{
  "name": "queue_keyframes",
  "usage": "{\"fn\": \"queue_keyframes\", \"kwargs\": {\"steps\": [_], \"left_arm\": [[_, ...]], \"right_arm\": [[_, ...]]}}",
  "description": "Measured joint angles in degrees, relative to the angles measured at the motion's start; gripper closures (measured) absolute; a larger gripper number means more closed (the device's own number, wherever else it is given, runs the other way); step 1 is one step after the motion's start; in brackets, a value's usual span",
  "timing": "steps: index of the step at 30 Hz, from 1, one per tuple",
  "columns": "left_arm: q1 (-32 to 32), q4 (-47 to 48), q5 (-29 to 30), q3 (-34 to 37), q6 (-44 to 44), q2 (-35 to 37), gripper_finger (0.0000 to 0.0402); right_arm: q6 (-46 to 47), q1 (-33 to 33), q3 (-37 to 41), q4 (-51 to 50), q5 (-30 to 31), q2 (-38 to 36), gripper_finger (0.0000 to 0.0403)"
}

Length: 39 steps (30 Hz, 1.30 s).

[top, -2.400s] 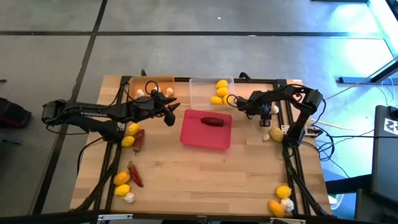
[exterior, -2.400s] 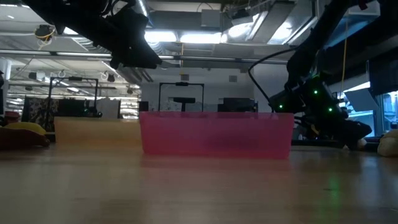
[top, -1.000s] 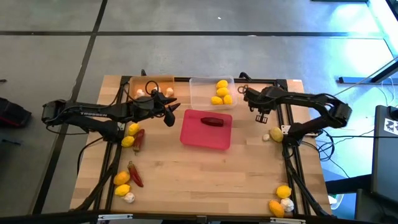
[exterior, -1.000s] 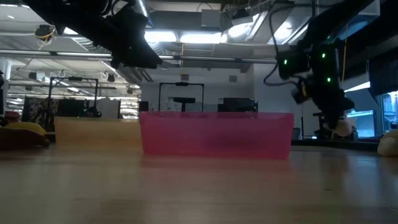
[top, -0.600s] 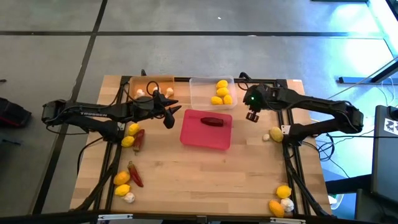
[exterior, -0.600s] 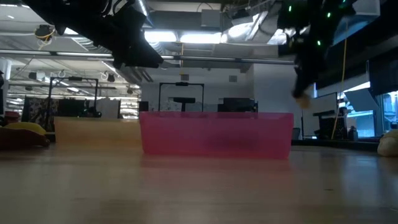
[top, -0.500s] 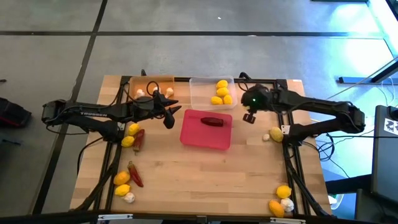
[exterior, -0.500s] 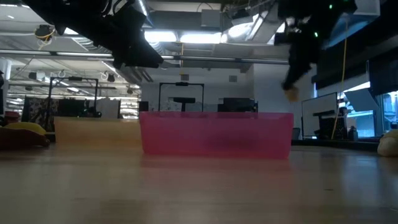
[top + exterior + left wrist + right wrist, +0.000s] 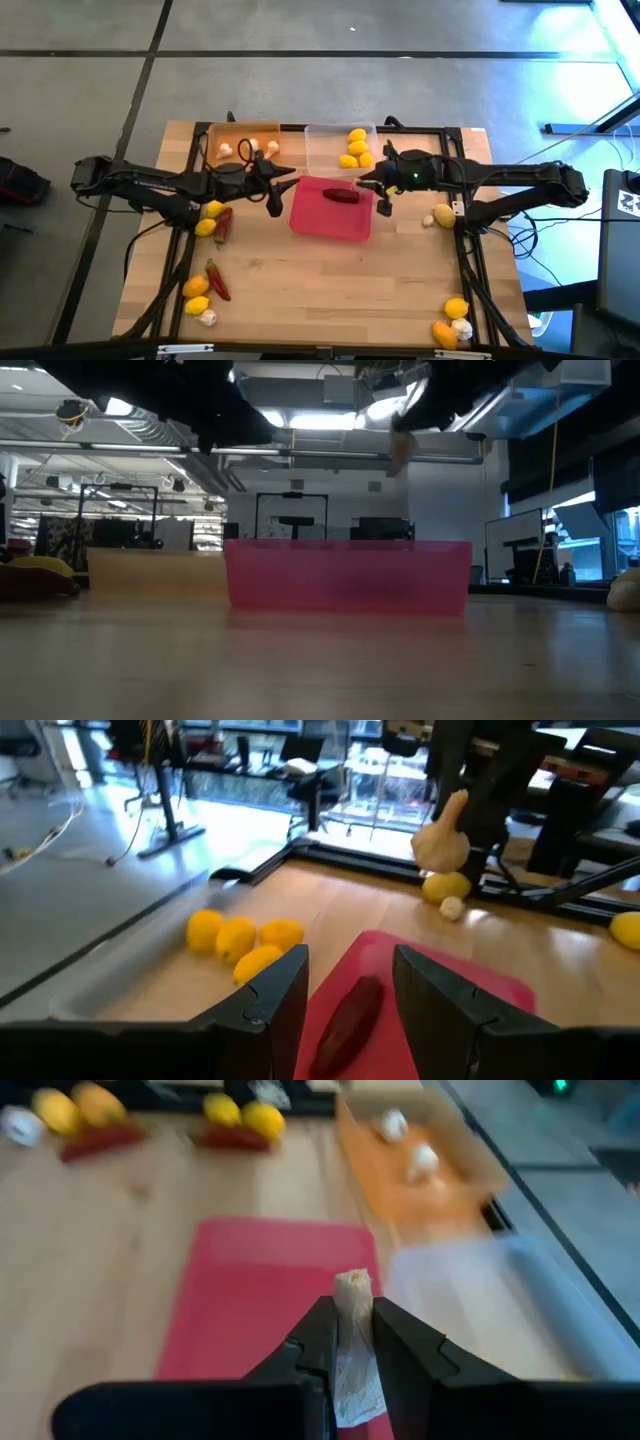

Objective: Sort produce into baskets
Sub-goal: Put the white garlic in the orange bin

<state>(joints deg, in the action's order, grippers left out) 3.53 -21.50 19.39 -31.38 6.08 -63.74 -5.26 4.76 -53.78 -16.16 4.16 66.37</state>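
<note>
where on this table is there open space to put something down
The widest bare patch is the wood in front of the pink tray, between the lemon, chili and garlic cluster at the left corner and the produce pile at the right corner. It is crowded along the back: orange tray, clear tray, both arms.

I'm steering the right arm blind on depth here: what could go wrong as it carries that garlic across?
The right gripper pinches the white garlic bulb only by its stem above the pink-red plastic tray; a slip would drop it beside the dark red chili pepper. The left gripper hangs open before the translucent orange tray, so the arms may clash.
</note>
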Motion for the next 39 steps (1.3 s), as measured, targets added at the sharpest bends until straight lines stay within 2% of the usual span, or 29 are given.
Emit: {"fn": "queue_keyframes", "kwargs": {"steps": [9,16,19,28,39], "left_arm": [[-1.8,-13.9,-0.3,0.0,-0.1,-8.5,0.0259],[-1.8,-25.1,-12.6,-0.1,-4.1,-15.1,0.0259],[-2.1,-26.4,-15.7,-0.9,-6.0,-17.6,0.0259],[-3.7,-27.4,-15.9,-5.1,-9.9,-23.8,0.0259],[-3.5,-28.5,-13.5,-5.9,-9.1,-24.7,0.0259]], "right_arm": [[-0.1,-3.9,0.0,5.9,-0.3,4.8,0.0347],[-0.1,-4.9,0.0,11.2,-0.4,10.1,0.0347],[0.1,-4.9,0.0,13.5,-0.3,12.2,0.0347],[0.3,-4.9,0.0,20.2,-1.9,15.2,0.0347],[0.3,-5.9,0.1,20.2,-2.3,15.2,0.0347]]}}
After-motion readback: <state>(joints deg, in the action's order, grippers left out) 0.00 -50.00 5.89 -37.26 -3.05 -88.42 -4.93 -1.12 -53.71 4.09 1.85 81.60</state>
